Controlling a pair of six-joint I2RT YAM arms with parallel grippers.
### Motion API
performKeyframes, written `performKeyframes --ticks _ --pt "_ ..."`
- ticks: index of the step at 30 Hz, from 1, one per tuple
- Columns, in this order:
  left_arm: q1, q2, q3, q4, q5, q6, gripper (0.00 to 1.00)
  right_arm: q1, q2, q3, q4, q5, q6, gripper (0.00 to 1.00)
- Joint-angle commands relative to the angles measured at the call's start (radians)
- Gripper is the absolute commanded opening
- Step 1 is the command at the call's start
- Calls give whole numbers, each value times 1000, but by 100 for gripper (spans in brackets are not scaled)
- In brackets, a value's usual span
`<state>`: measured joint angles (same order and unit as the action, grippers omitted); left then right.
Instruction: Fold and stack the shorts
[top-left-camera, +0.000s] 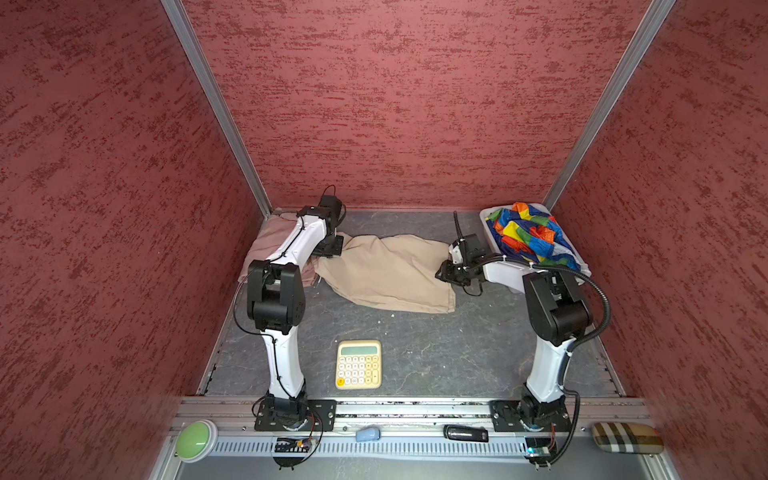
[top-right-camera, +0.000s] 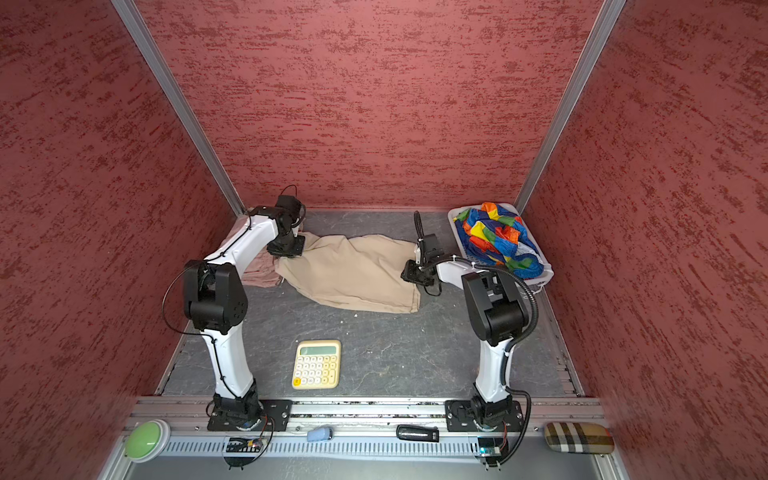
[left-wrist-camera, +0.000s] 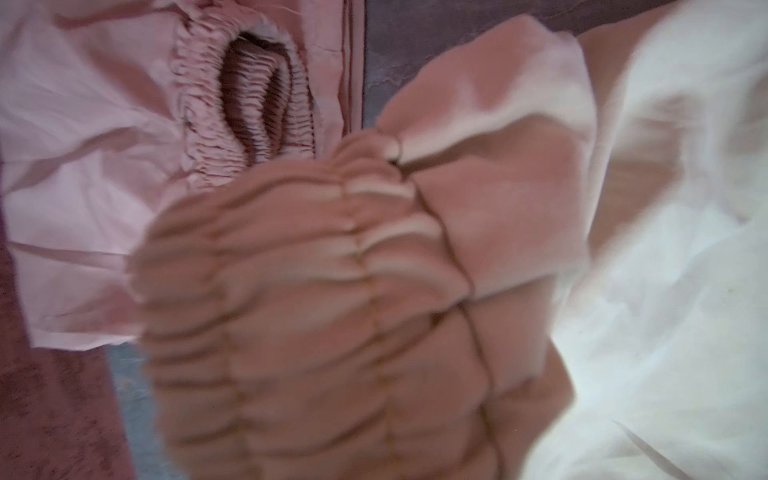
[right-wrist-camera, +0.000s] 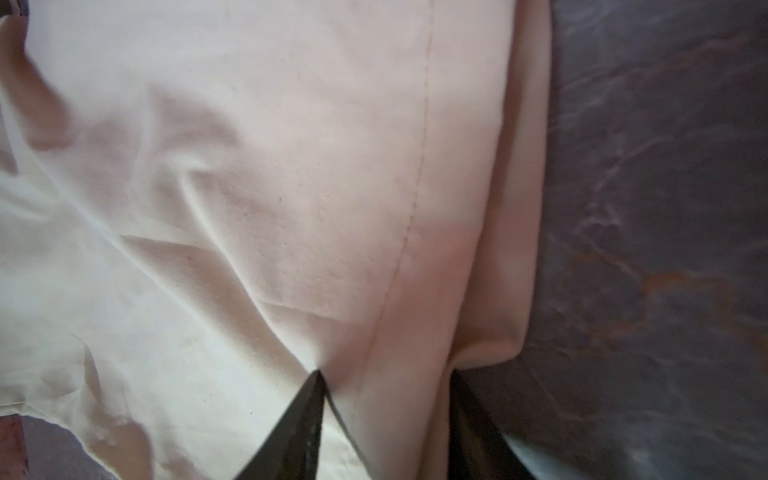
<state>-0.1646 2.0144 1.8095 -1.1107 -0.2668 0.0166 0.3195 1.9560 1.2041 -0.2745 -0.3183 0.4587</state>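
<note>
Both top views first: the beige shorts (top-left-camera: 386, 270) lie across the middle of the table (top-left-camera: 415, 353), long axis running left to right in the frame, slightly downhill toward the right. The left gripper (top-left-camera: 328, 249) sits on the waist end at centre-left and the right gripper (top-left-camera: 446, 276) on the leg-hem end at centre-right, so the pair is strung between the two arms. The pink shorts (top-left-camera: 259, 241) are in the back-left corner, partly under the left arm and touching the beige waist. The rainbow shorts (top-left-camera: 528, 237) are piled in the white basket (top-left-camera: 488, 216) at the back right, not yet dealt with.

Left wrist view: the bunched beige waistband (left-wrist-camera: 311, 311) fills the middle and bottom of the frame, right up against the lens. No fingers show, but the left gripper is clamped tight, and I'd say it's on that waistband. The pink pair (left-wrist-camera: 83, 145) is at upper left.

Right wrist view: the two fingertips (right-wrist-camera: 309, 399) poke in from the bottom edge, straddling the beige hem (right-wrist-camera: 415, 332), with cloth between them and bare table to the right. The jaws stand apart, and honestly I can't tell if they've bitten yet.

My guess is the waist goes rightward over toward the hem, so the left arm does the travelling.
</note>
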Motion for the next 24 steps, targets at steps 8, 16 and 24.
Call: performKeyframes --ticks 8,16,24 --pt "-116 37 250 -228 -116 -17 0 85 97 92 -47 44 47 34" --pt "-283 160 430 -313 -29 -80 0 90 104 97 -34 32 53 34" --pt "-353 309 553 -320 115 -157 0 92 104 80 -7 0 55 33"
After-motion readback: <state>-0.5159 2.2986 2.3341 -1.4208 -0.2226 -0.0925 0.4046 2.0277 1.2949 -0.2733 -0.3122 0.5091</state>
